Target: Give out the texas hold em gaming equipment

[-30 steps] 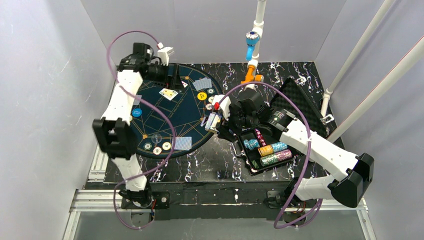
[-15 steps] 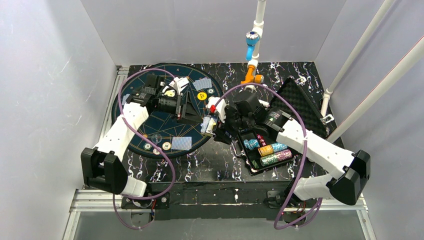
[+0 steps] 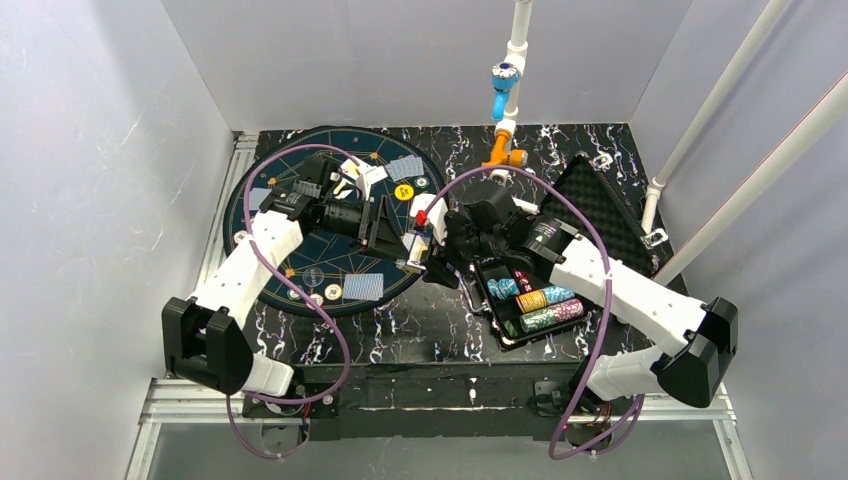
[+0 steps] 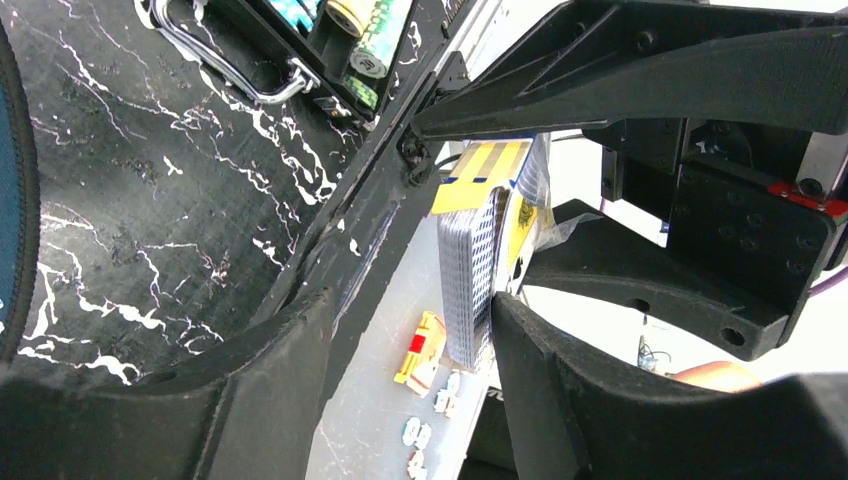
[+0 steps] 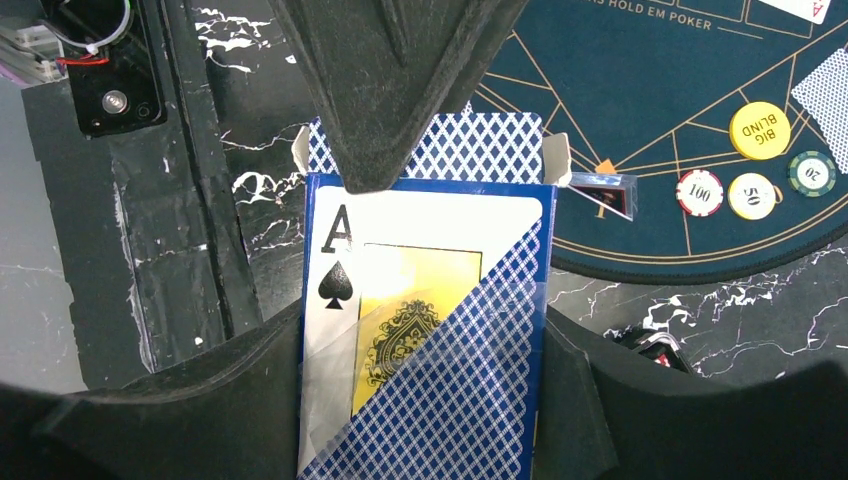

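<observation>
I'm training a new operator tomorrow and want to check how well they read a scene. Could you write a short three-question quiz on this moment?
1. True or false: the right gripper holds the ace-of-spades card box.
2. What is printed on the yellow chip? A) BIG BLIND B) DEALER C) ALL IN
3. Fill in: the left gripper has its fingers on either side of the ____ sticking out of the box.
Key: 1 true; 2 A; 3 deck of cards.

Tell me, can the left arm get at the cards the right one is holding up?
Probably yes. The left gripper is open with the cards already between its fingers, and the right gripper holds their box open end toward it.
</observation>
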Robot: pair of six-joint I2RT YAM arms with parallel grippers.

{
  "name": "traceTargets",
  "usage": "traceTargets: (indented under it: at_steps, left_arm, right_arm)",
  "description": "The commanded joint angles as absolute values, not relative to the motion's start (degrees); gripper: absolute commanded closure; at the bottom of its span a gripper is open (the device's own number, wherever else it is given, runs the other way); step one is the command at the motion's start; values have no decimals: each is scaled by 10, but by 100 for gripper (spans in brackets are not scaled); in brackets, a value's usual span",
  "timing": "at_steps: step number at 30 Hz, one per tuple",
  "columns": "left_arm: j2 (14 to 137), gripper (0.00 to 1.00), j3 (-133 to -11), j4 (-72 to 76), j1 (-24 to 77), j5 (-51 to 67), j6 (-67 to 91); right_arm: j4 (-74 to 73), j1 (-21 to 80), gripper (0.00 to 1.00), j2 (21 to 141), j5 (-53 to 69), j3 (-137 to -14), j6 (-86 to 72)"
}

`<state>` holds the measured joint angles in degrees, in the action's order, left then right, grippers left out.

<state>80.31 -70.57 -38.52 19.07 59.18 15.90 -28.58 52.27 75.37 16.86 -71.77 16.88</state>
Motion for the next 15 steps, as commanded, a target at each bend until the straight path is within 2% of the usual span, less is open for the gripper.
traceTargets:
  at_steps: [1, 9, 15]
  left_arm:
    - [806, 45, -708, -436, 158, 607, 129]
    - [782, 49, -715, -428, 127, 650, 125]
    - [747, 36, -685, -370, 127, 673, 179]
  right_arm:
    - [-259, 525, 99, 738, 174, -745, 176]
    - [-259, 525, 99, 736, 166, -736, 177]
    - [-253, 525, 99, 744, 161, -737, 176]
